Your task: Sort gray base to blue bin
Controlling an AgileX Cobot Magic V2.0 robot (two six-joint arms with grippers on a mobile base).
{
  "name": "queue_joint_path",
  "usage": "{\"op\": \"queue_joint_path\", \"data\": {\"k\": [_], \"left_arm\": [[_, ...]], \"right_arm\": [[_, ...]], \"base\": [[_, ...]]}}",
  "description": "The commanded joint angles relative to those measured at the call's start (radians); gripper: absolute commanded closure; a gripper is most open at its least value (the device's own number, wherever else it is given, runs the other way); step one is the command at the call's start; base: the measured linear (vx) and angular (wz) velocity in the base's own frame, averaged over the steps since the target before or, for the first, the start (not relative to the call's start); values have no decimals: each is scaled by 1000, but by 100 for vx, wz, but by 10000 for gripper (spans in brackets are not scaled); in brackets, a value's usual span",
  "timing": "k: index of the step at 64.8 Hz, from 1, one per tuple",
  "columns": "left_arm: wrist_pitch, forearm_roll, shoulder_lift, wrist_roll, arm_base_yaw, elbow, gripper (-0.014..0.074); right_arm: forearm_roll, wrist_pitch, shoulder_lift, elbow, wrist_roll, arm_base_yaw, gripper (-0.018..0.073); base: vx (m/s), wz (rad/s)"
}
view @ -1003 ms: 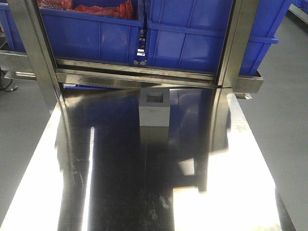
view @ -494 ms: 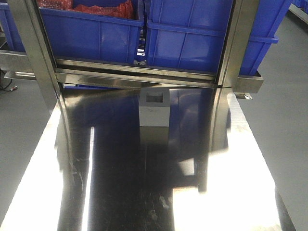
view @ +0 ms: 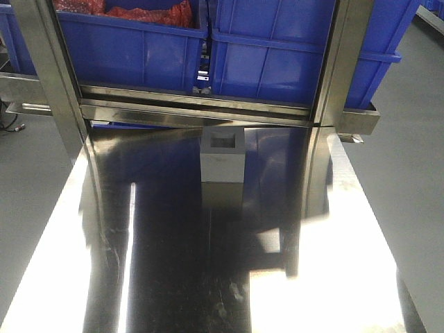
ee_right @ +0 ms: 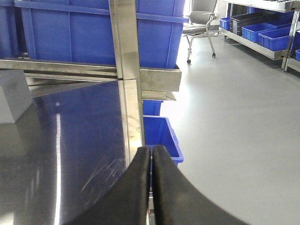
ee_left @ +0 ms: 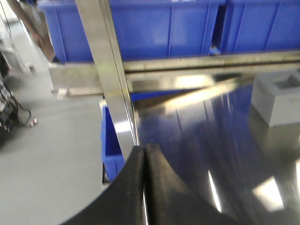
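Note:
The gray base (view: pixel 223 157) stands on the steel table with its square recess facing up, close to the far edge. It also shows at the right edge of the left wrist view (ee_left: pixel 277 97) and at the left edge of the right wrist view (ee_right: pixel 13 96). Behind it, on a rack, stand two large blue bins, one to the left (view: pixel 132 52) and one to the right (view: pixel 277 59). My left gripper (ee_left: pixel 144 151) is shut and empty over the table's left edge. Over the right edge, my right gripper (ee_right: pixel 152 151) is shut too, holding nothing. Neither appears in the front view.
Steel uprights (view: pixel 45 76) (view: pixel 343 62) and a crossbar (view: pixel 201 111) frame the rack at the table's far end. The left bin holds red material (view: pixel 146 10). Smaller blue bins sit on the floor beside the table (ee_left: pixel 111 140) (ee_right: pixel 161 136). An office chair (ee_right: pixel 201 18) stands far right.

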Motion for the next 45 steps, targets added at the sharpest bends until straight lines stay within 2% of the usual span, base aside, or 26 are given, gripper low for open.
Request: {"op": "queue_joint_path", "data": {"k": [1,5,9,17,26,34,45], "left_arm": [[-53,-13,20,-3,2,-36,559],[-54,-13,16,-3,2,-36,495],[-56,-13,16,-3,2,-36,391],[-56,-30,16,-4,2,-36,95],[-54,-36,16,-4,2,-36,-121],[-90,-36,16,-4,2,-36,-130],[-149,-93,43,-2,2,-64,-78]], "right_arm": [[-7,-75,-2,0,-8,0,564],[-7,-75,-2,0,-8,0,564],[-7,-75,-2,0,-8,0,564],[-7,-75,-2,0,-8,0,564],[-7,-75,-2,0,-8,0,564],[-7,-75,-2,0,-8,0,564],[-7,-75,-2,0,-8,0,564]], "base": [[0,0],[0,0],[0,0],[0,0],[0,0],[0,0],[0,0]]}}
